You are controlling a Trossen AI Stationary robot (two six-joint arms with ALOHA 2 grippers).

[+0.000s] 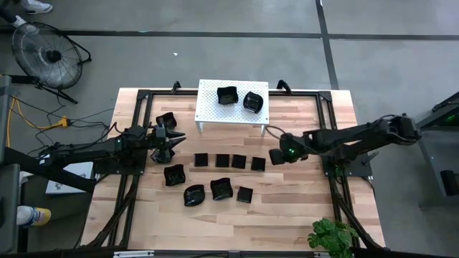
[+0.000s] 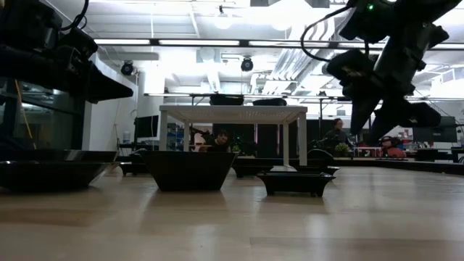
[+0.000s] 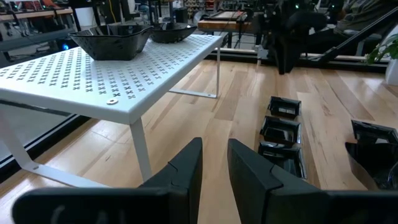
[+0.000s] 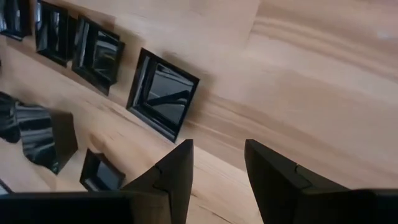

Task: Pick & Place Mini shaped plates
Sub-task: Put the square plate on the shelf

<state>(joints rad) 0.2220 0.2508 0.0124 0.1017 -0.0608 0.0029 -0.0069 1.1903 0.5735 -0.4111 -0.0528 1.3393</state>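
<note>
Wooden worktop (image 1: 301,208) from above: mini shaped plates (image 1: 229,160) in a row mid-worktop, two on white stand (image 1: 208,111). Left tool (image 1: 174,137) empty, slightly parted. Right wrist view: right tool (image 4: 217,163) open, empty, above square plate (image 4: 163,94).

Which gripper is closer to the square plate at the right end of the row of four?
The right. The right gripper hovers just beside that square plate, at its right. The left gripper is across the table, beyond the row's left end.

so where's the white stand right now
In the high view the white stand sits at the table's far edge, centred between the arms, with two black plates on top.
</note>
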